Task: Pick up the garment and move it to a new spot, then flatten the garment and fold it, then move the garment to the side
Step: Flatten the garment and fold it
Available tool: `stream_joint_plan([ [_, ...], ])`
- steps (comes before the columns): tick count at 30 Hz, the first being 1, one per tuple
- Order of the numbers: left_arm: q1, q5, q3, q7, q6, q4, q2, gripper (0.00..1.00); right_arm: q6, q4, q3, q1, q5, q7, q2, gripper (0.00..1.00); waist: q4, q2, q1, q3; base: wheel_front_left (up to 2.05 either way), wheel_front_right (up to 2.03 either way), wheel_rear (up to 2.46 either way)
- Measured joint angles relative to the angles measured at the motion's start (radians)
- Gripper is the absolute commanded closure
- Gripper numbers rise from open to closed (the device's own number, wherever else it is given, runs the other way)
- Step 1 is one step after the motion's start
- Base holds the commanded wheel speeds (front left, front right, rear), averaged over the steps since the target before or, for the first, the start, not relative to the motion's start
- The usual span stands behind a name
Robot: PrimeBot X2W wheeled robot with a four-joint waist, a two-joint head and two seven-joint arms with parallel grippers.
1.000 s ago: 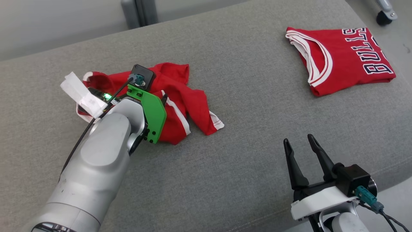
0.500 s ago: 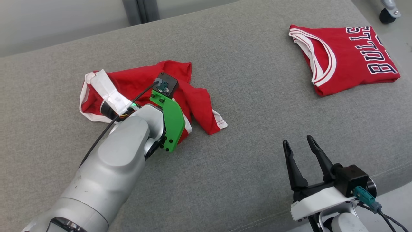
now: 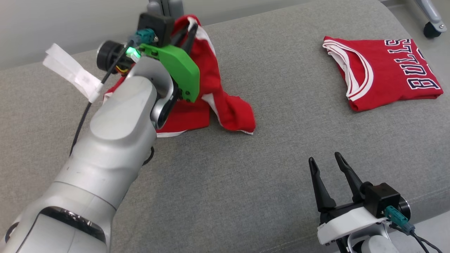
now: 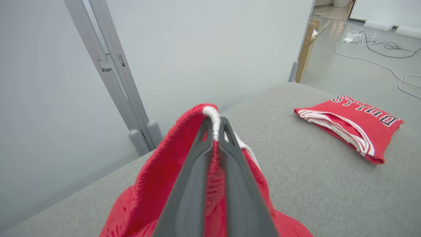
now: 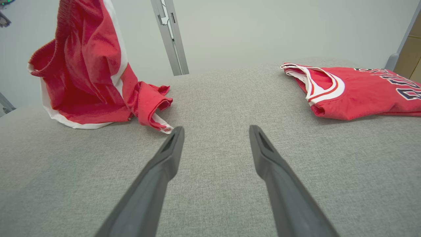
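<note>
At the upper left of the head view, the left gripper (image 3: 186, 31) has its fingers pressed together on a white-trimmed edge of the crumpled red garment (image 3: 211, 70). It holds that edge raised, while the rest hangs down and the lowest folds rest on the grey bench (image 3: 246, 182) at centre left.

The step in hand looks to be the first one: the pick-up before the move to a new spot. The next move probably calls for raising the cloth free of the bench and carrying it to open grey fabric toward the middle, without the pinch slipping.

At the lower right, the right gripper (image 3: 325, 158) has its fingers spread wide and holds nothing. At the upper right lies a folded red jersey (image 3: 383, 70) lettered BULLS, well apart from the held one.

Counted, there are two red garments, two grippers and one bench. The held piece is a pair of shorts, to judge from its gathered waistband.
</note>
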Motion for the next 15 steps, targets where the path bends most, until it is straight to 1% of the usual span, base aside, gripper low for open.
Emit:
stream_joint_plan([
  [3,-0.049,-0.012,0.043,-0.104,0.019,-0.015,-0.008,1.00,0.000,0.002,0.006,0.000,0.000,0.000,0.000,0.00,-0.005,0.0000,0.0001,-0.006,0.00,0.00,0.00],
  [7,-0.077,-0.025,0.073,-0.192,0.031,-0.050,-0.020,1.00,0.000,0.002,-0.007,0.014,0.001,0.000,0.000,0.00,-0.010,0.0000,0.0000,-0.016,0.00,0.00,0.00],
  [8,-0.077,-0.032,0.077,-0.202,0.022,-0.067,-0.022,1.00,0.000,0.002,-0.012,0.017,0.001,0.000,0.000,0.00,-0.009,0.0000,0.0000,-0.018,0.00,0.00,0.00],
  [11,-0.049,-0.050,0.089,-0.221,0.018,-0.135,-0.030,1.00,0.000,0.004,-0.027,0.033,-0.003,0.000,0.000,0.00,-0.002,0.0000,0.0000,-0.028,0.00,0.00,0.00],
  [15,0.130,-0.119,0.068,-0.224,-0.029,-0.299,-0.034,1.00,0.000,0.010,-0.050,0.067,-0.010,0.000,0.000,0.00,0.013,0.0000,0.0000,-0.056,0.00,0.00,0.00],
])
